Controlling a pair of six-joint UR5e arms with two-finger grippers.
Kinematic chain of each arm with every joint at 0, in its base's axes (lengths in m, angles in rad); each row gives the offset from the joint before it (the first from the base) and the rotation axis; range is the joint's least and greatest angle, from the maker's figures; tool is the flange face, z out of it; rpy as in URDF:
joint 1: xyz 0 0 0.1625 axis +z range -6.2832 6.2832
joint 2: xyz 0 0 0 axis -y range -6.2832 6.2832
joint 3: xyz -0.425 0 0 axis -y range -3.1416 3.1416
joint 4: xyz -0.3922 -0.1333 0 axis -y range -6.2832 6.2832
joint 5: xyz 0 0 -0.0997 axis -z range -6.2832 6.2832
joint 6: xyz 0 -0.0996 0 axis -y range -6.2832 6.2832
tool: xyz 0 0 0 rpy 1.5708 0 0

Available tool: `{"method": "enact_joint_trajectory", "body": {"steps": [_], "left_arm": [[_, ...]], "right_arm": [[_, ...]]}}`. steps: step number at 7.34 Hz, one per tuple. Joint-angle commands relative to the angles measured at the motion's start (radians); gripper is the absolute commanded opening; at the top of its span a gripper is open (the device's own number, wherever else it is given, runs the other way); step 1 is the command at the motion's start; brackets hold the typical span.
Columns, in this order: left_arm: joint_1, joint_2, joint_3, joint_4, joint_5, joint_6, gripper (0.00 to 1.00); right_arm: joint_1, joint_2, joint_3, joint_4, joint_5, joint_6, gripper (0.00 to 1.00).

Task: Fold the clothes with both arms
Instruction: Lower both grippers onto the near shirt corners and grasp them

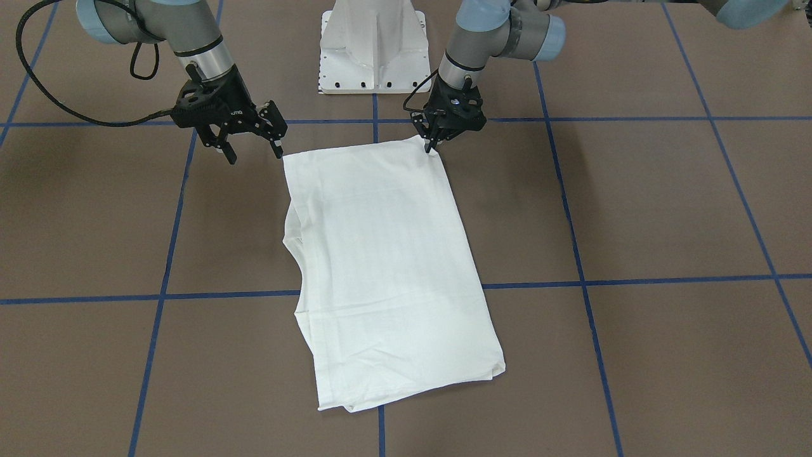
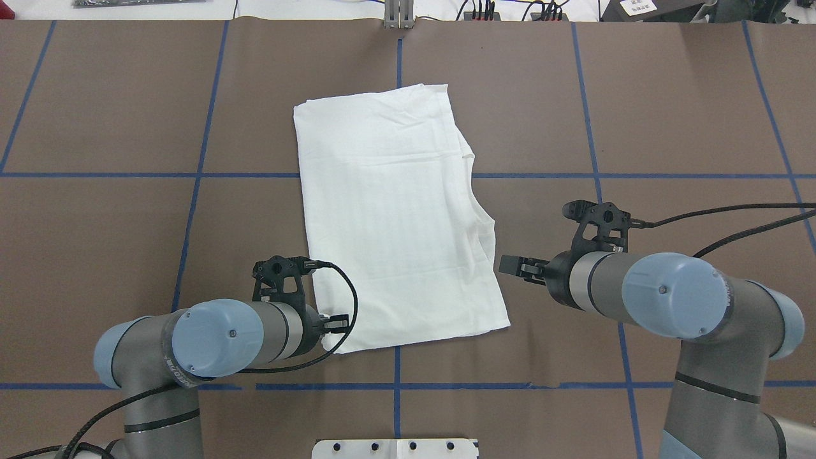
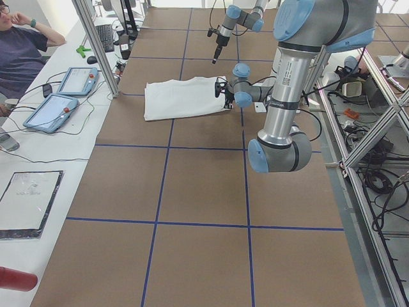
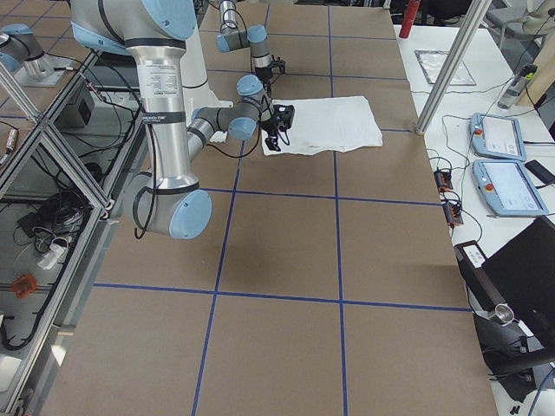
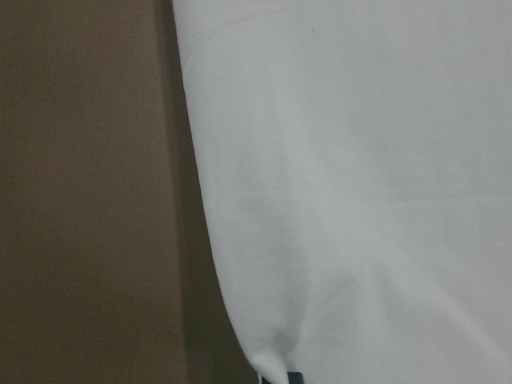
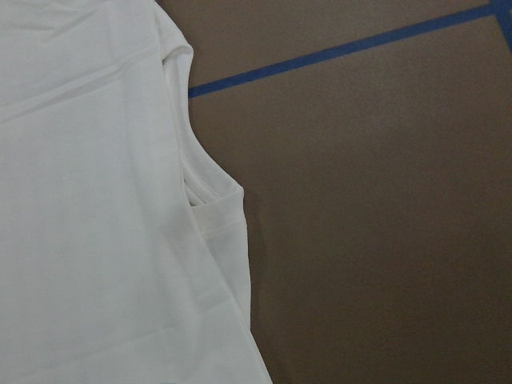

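The T-shirt (image 1: 387,266) lies folded flat on the table (image 1: 634,209); judge it light and limp. Your left gripper (image 1: 432,147) pinches one robot-side corner. Your right gripper (image 1: 254,154) stands spread just beside the other corner, the sensible hold.

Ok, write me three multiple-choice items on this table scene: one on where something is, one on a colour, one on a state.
1. Where does the shirt lie?
A. flat on the table
B. draped over an arm
C. hanging off the edge

2. What colour are the tape lines?
A. red
B. blue
C. yellow

3. The right hand is:
A. shut on a sleeve
B. open
C. out of view

Answers: 1 A, the cloth rests flat on the brown top; 2 B, blue lines cross the table in a grid; 3 B, its fingers stand apart beside the shirt's corner.
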Motion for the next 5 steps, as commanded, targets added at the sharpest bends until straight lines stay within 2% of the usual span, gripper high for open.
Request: {"method": "enact_joint_trajectory", "body": {"steps": [1, 3, 5], "left_arm": [[0.000, 0.000, -0.007, 0.001, 0.001, -0.001, 0.00], [0.000, 0.000, -0.008, 0.001, 0.001, -0.001, 0.00], [0.000, 0.000, -0.008, 0.001, 0.004, -0.004, 0.00]], "right_arm": [[-0.070, 0.146, -0.022, -0.209, -0.025, 0.284, 0.91], [-0.099, 0.238, -0.109, -0.287, -0.024, 0.433, 0.84], [-0.104, 0.243, -0.135, -0.289, -0.025, 0.499, 0.84]]}}
